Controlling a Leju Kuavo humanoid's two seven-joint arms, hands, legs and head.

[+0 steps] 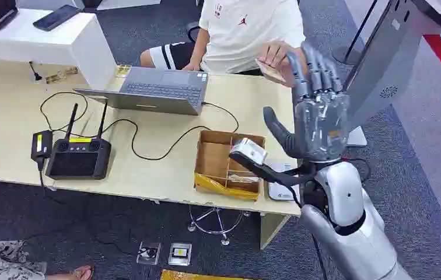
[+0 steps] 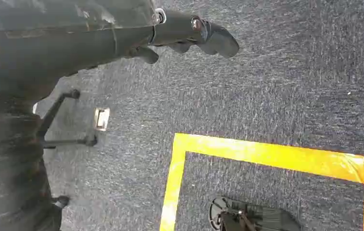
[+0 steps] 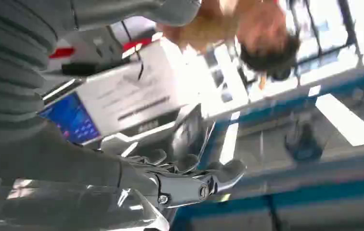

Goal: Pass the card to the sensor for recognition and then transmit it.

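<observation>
My right hand [image 1: 317, 111] is raised above the table's right end, fingers apart and pointing up, with nothing in it. Just beyond its fingertips a person's hand [image 1: 276, 55] holds a tan card [image 1: 270, 72]. A cardboard box [image 1: 213, 160] stands on the table. A flat white device [image 1: 277, 189], possibly the sensor, lies beside the box, partly behind my forearm. In the right wrist view the thumb [image 3: 209, 185] is stretched out free. My left hand [image 2: 189, 33] hangs over the carpet, holding nothing.
A person in a white shirt [image 1: 247, 29] sits behind the table. A laptop [image 1: 160, 90], a black controller [image 1: 78, 156] and cables lie on the tabletop [image 1: 8, 128]. A grey kiosk [image 1: 390, 64] stands to the right. Yellow floor tape [image 2: 266, 154] runs below my left hand.
</observation>
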